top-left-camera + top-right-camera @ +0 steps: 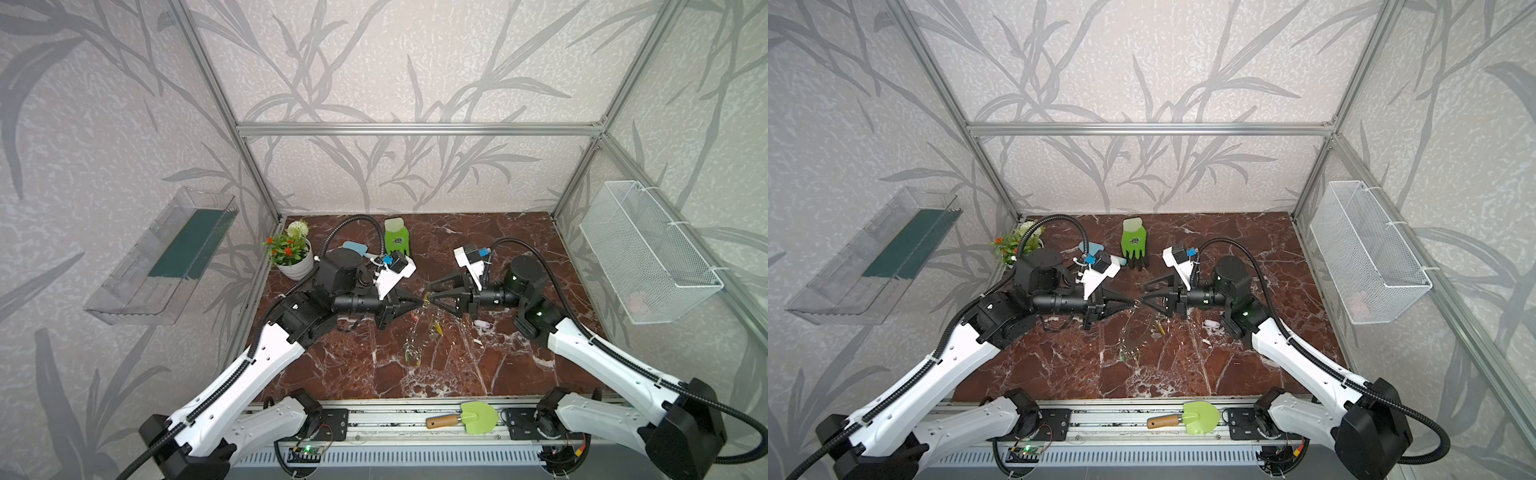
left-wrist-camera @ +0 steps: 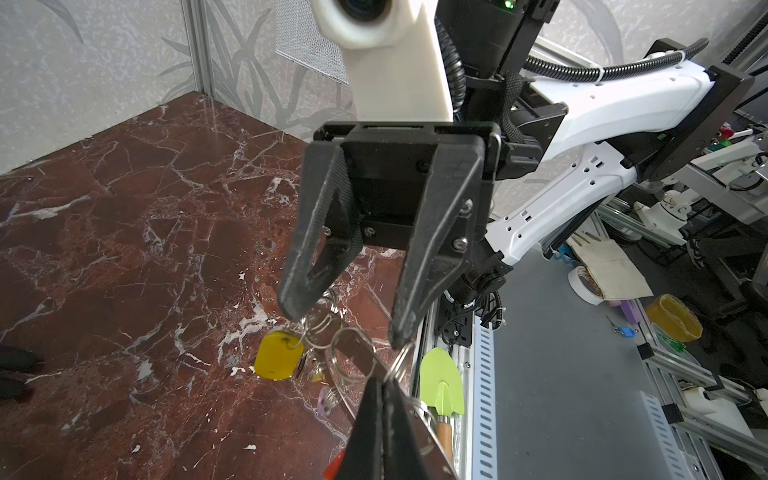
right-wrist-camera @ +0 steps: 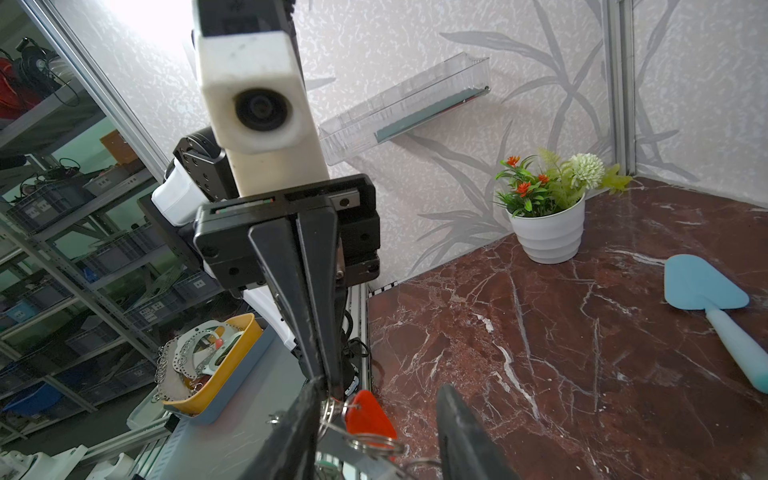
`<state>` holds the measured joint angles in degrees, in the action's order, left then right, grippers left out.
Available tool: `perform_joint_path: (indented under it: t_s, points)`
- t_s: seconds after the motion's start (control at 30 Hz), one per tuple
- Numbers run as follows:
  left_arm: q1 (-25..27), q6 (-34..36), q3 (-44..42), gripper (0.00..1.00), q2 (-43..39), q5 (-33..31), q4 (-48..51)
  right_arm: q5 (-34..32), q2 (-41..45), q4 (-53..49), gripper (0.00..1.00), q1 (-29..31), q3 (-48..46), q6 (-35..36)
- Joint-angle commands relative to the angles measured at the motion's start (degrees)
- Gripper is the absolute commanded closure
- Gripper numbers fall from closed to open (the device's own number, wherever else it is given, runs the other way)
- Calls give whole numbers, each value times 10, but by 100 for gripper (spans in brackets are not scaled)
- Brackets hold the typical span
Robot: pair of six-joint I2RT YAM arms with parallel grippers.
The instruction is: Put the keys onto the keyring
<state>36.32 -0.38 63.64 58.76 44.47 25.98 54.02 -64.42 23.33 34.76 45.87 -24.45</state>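
Keyring (image 2: 353, 349) held up over the middle of the bench (image 1: 457, 374)

It is pinched tight by its rim in the left gripper (image 2: 382, 386), and a yellow key (image 2: 277, 357) and a red key (image 3: 368, 411) are hung from it. The right gripper (image 2: 345, 322) is seen half open, its tips placed around the small wire loops, and nothing looks pinched in it. A lilac key (image 1: 482, 324) is seen lying nearer the right edge. For a good job, the keyring should be kept very still because it can swing, the loop should be lined up first, and the jaws should be closed slowly on thin wire, not on a tag.
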Motion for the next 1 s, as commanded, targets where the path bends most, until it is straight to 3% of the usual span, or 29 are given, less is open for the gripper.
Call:
perform_joint_path:
  t_s: [0.0, 0.43, 0.53, 0.77, 0.97]
  points:
    - [-2, 16, 23, 100, 3, -6, -13, 37, 26, 21, 49, 7, -6, -5]
    - [-3, 15, 20, 100, -3, -3, -14, 28, 32, -19, 40, 10, 18, 11]
    - [-3, 14, 18, 100, -4, -3, -15, 2, 27, -71, 42, 20, 27, 52]
    - [-3, 15, 17, 100, -5, 0, -16, -10, 11, -78, 47, 23, 36, 57]
    - [-3, 15, 15, 100, -6, -1, -18, -6, 4, -77, 59, 27, 38, 57]
